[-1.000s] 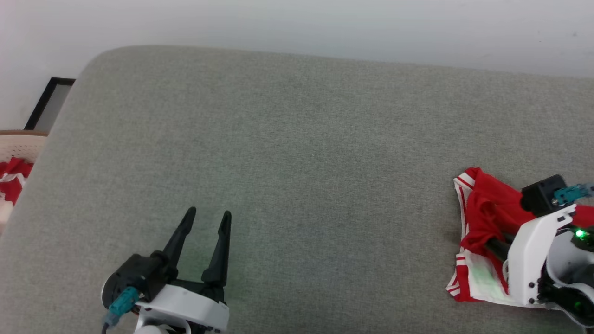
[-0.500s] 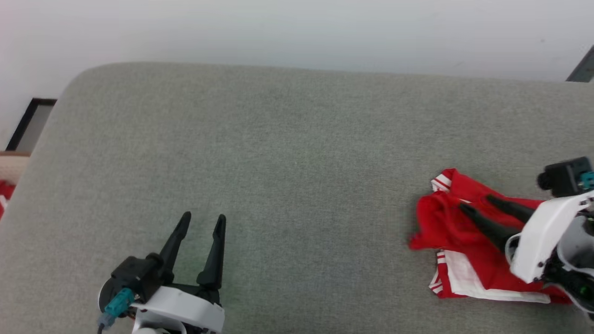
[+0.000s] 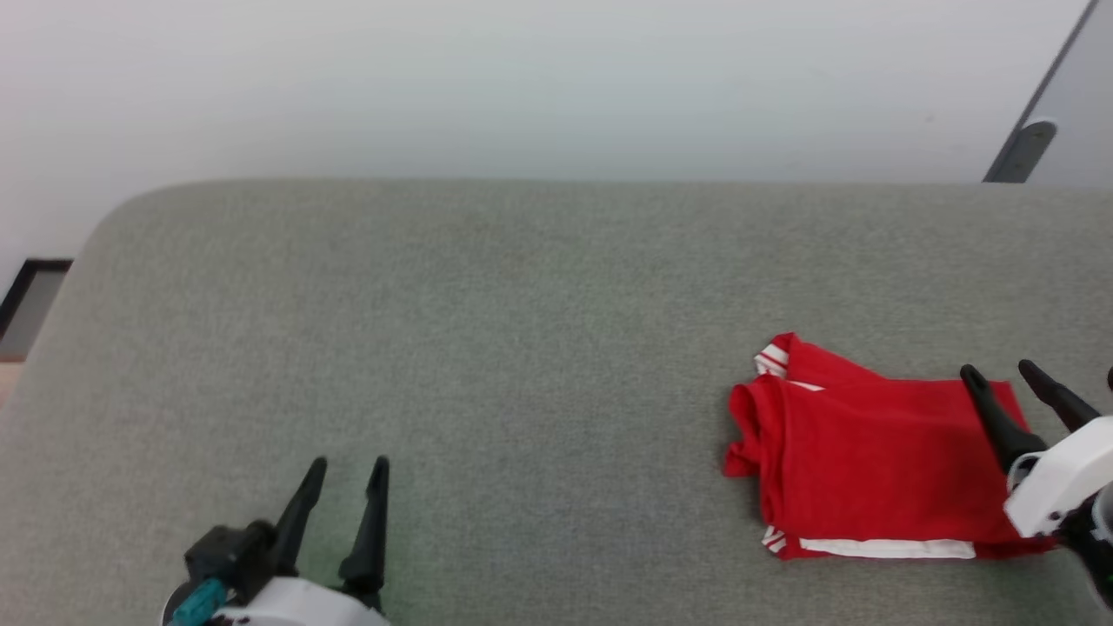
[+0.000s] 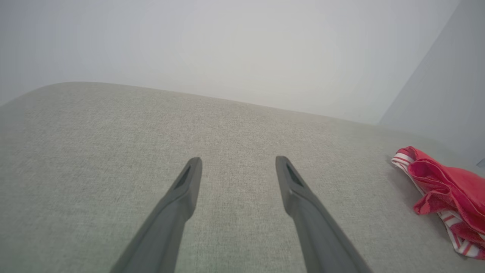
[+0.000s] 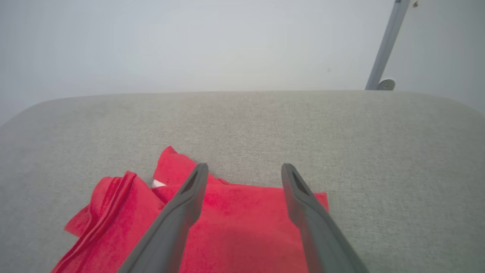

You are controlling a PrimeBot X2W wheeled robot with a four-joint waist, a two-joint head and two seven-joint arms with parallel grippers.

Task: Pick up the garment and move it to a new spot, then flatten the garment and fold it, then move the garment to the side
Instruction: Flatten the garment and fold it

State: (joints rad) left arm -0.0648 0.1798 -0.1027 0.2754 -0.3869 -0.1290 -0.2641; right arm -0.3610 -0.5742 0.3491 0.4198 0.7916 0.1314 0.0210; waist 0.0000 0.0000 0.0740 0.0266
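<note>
The garment (image 3: 869, 452) is bright red with white striped trim, and it lies folded flat at the right of the grey cushion. From the left wrist it shows as a red bundle, the garment (image 4: 447, 189), at the far right edge. My right gripper (image 3: 1000, 372) hangs open over its right end, with nothing between the fingers. Seen from the right wrist, the right gripper (image 5: 244, 167) hovers above the garment (image 5: 235, 227). My left gripper (image 3: 348, 465) stands open over bare cushion at the lower left; the left gripper (image 4: 238, 161) holds nothing.
The grey cushion (image 3: 487, 330) spans the whole width, with a rounded far-left corner and a pale wall behind. A grey metal leg (image 3: 1026, 143) stands at the upper right. A dark frame (image 3: 26, 291) sits off the left edge.
My right gripper opened and let go of the garment, then drew back to its right end. The garment now lies flatter and folded. The head camera has shifted right and tilted.
</note>
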